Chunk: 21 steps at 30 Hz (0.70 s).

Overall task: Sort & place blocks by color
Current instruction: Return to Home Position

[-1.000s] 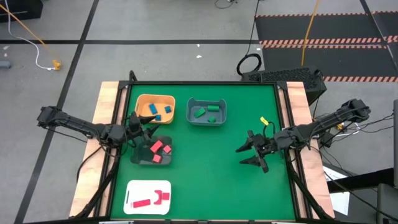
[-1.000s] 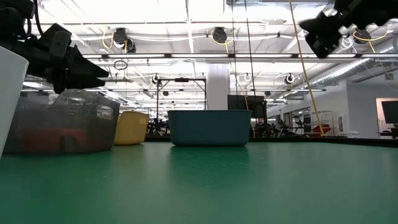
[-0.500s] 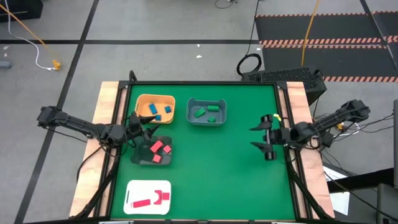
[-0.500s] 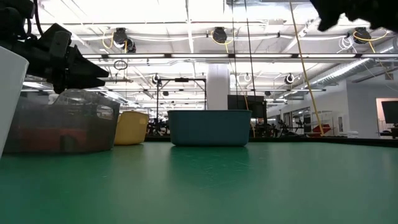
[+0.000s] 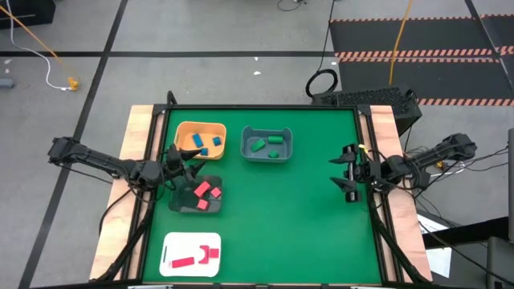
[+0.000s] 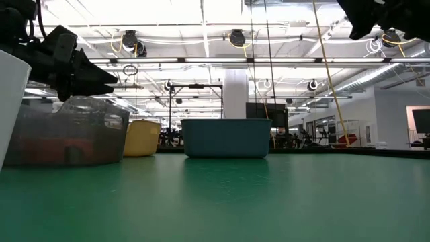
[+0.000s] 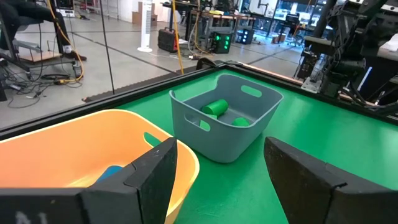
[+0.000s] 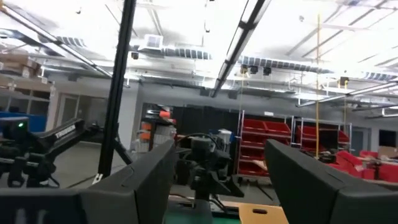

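Note:
Blue blocks [image 5: 202,143] lie in the orange bin [image 5: 184,128], green blocks [image 5: 265,144] in the grey bin [image 5: 250,154], and pink-red blocks [image 5: 205,193] in the dark tray [image 5: 178,206]. More red blocks [image 5: 193,258] rest on the white flat tray [image 5: 170,241]. My left gripper [image 5: 183,164] hovers open between the orange bin and the dark tray. Its wrist view looks over the orange bin [image 7: 81,149] toward the green blocks [image 7: 216,107]. My right gripper [image 5: 337,172] stands open at the table's right edge, tipped upward with nothing between its fingers [image 8: 149,180].
The green table top [image 5: 289,217] lies bare between the bins and my right gripper. Wooden side rails [image 5: 385,136] run along both sides of the table. In the low view the grey bin [image 6: 226,138] stands at the middle, with my left gripper [image 6: 74,64] above the dark tray [image 6: 67,138].
My right gripper has drawn back from over the table toward its right edge, tipping its fingers upward and rolling about its own line. It has stayed open. In the low view it has risen almost out of the picture's top right corner.

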{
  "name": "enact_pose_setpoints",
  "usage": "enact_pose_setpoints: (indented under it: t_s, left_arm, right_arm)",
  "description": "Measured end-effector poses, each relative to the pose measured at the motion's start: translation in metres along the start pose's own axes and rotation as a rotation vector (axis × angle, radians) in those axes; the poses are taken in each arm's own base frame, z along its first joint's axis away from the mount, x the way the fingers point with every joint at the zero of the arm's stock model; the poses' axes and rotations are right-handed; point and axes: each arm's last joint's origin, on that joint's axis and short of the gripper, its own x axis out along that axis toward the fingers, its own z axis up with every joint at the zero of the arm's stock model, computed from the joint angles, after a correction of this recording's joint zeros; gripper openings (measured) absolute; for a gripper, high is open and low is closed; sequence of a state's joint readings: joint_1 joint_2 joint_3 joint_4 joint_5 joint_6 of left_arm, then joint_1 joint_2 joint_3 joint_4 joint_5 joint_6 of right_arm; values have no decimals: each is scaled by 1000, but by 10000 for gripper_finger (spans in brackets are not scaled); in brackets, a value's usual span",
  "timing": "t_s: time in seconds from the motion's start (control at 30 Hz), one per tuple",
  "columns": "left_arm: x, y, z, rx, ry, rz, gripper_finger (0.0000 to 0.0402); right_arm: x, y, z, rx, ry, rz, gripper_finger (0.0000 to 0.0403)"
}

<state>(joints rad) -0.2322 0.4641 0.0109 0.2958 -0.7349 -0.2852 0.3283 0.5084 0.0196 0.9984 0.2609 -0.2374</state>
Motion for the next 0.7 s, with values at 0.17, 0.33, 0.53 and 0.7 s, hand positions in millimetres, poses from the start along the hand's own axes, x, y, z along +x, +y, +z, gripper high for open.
enact_pose_setpoints:
  t_s: [0.17,0.33,0.53,0.7]
  left_arm:
    - [0,0,0,0,0,0,241]
    - [0,0,0,0,0,0,241]
    - [0,0,0,1,0,0,241]
    - [0,0,0,0,0,0,241]
  right_arm:
    - [-2,-5,0,12,15,-25,242]
    - [-5,-9,0,11,32,-51,242]
    - [-8,-17,2,-25,32,-103,242]
    - [-11,-24,2,-120,47,-160,242]
